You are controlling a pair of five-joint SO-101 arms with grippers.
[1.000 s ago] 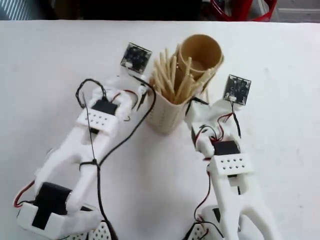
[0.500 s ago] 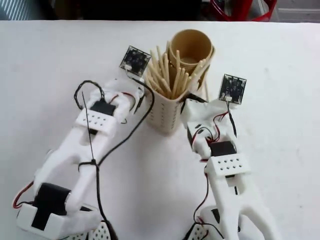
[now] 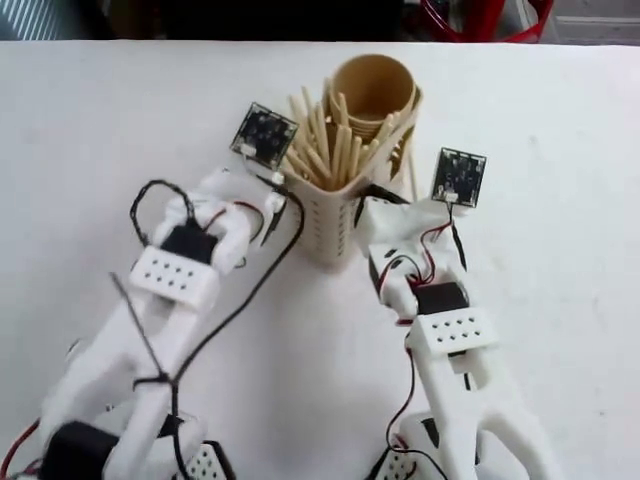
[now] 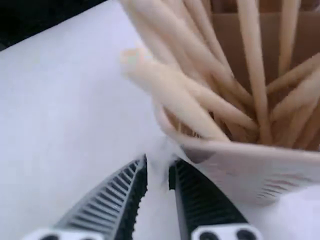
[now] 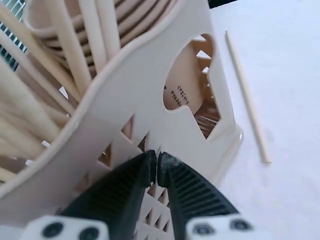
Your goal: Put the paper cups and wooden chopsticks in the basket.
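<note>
Right wrist view: loose chopstick [image 5: 246,97] lies on table [image 5: 285,75] beside basket [image 5: 140,95], pointing at far edge, nearest right gripper [image 5: 156,156], which is closed empty at the basket wall; left gripper [image 4: 158,162] is empty, slightly open just off the rim.

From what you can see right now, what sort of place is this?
Probably a robotics test bench: a plain white table, two small robot arms with bare circuit boards, and a basket of chopsticks as practice props.

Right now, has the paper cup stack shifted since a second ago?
Yes. In the high view the paper cup stack has shifted left and slightly toward the far edge of the table, along with the basket.
</note>
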